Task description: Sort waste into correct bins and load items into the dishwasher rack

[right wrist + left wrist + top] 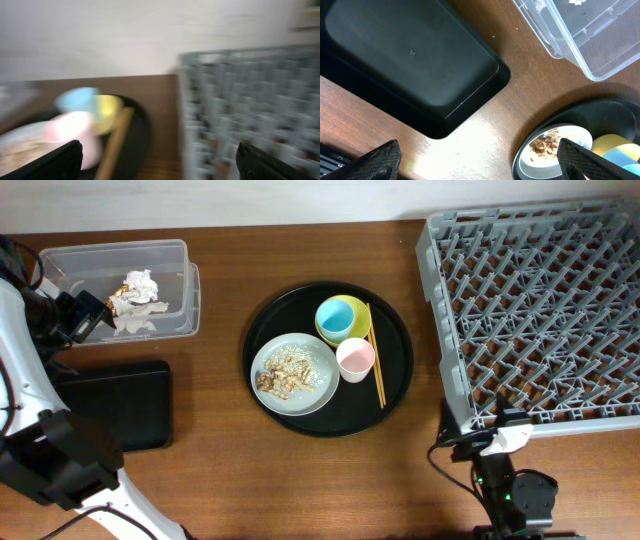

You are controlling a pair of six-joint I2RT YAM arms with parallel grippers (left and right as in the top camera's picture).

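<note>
The clear tub (70, 262) at the back left holds a crumpled white napkin (141, 283) and a gold-brown wrapper (137, 309). My left gripper (98, 318) hangs open and empty at the tub's front left, above bare wood (480, 165). In front of it lies the black rectangular tray (115, 405). The grey plate (318, 388) carries food scraps (285, 375), beside a pink cup (355, 360), a blue cup (338, 316) in the yellow bowl (357, 307), and chopsticks (375, 360). My right gripper (480, 430) is open at the rack's (540, 310) near-left corner.
The dishes all sit on a large round black tray (398, 385) in the middle of the wooden table. The right wrist view is blurred, showing the cups (75, 125) to the left and the rack (250, 110) to the right. The left arm's base stands at the front left.
</note>
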